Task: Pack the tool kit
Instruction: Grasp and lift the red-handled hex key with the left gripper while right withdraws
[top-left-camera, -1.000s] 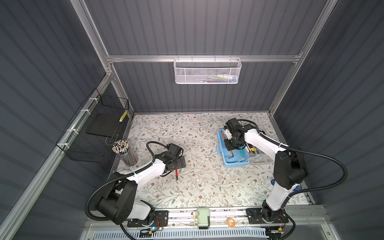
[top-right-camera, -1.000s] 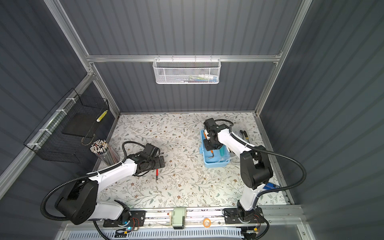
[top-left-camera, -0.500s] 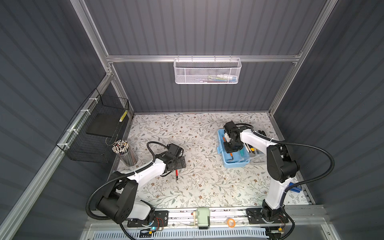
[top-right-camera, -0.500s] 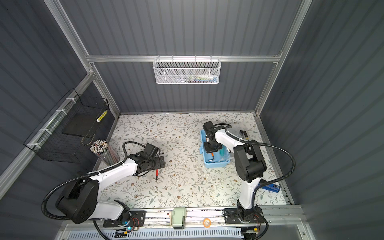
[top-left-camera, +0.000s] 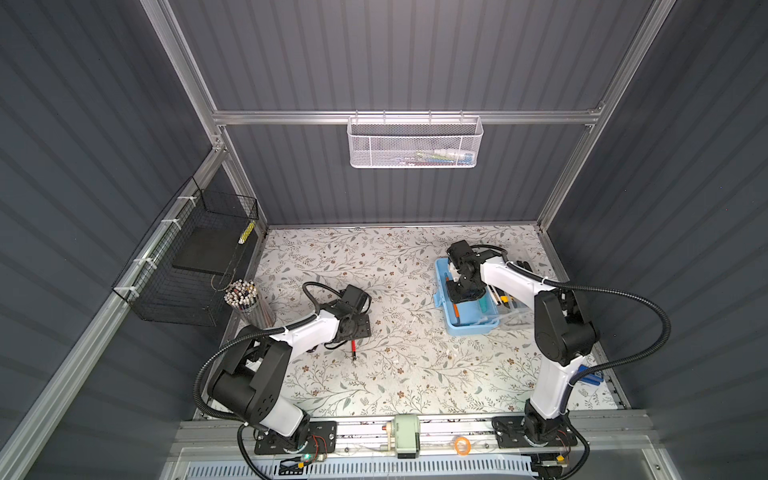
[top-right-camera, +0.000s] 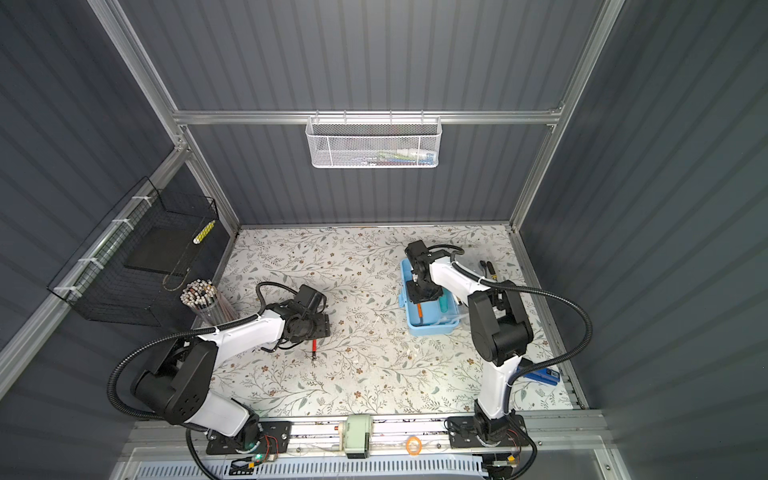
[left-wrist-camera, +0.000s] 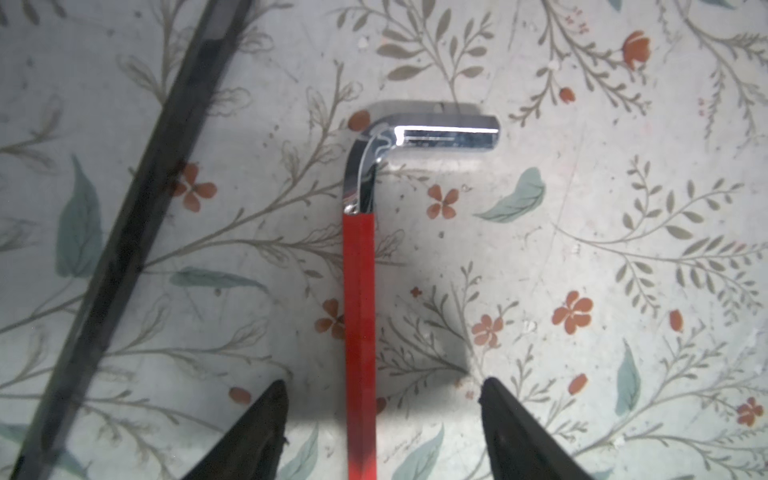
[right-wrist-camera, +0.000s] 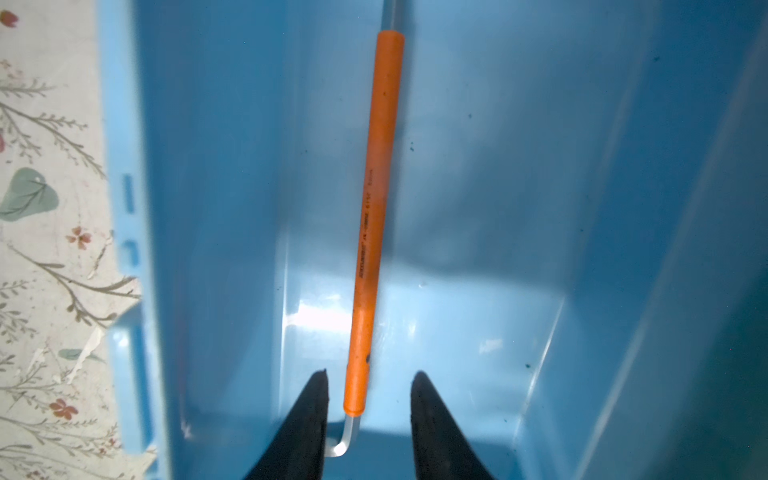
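- Checking the left pincer (left-wrist-camera: 382, 382) first: hanging low over the counter (top-left-camera: 395, 374), jaws spread wide, gripping nothing.
- Straddling the red hex key (left-wrist-camera: 359, 311) though, with the red-sleeved long arm running right up the gap between the two fingers and bare counter showing on both sides.
- Lying flat on the floral surface, long axis heading straight out from the pincer, short chrome leg bending off at a right angle at the far end.
- Showing up in both top views as a little red stick just in front of the left pincer, left of the middle, long arm pointing roughly at the front rail, well apart from the box.
- Checking the right pincer (right-wrist-camera: 370, 373) next: reaching down inside the light-blue box (right-wrist-camera: 208, 166), jaws parted a bit, not clamping anything.
- Flanking the orange hex key (right-wrist-camera: 376, 208), with a thin gap on each side going by the wrist view.
- Resting on the box floor, long axis lining up with the box's length, bare metal bend sitting down by the fingertips, orange sleeve stretching away from them.
- Sitting open on the right half of the counter, long side running roughly front to back, slightly skewed.
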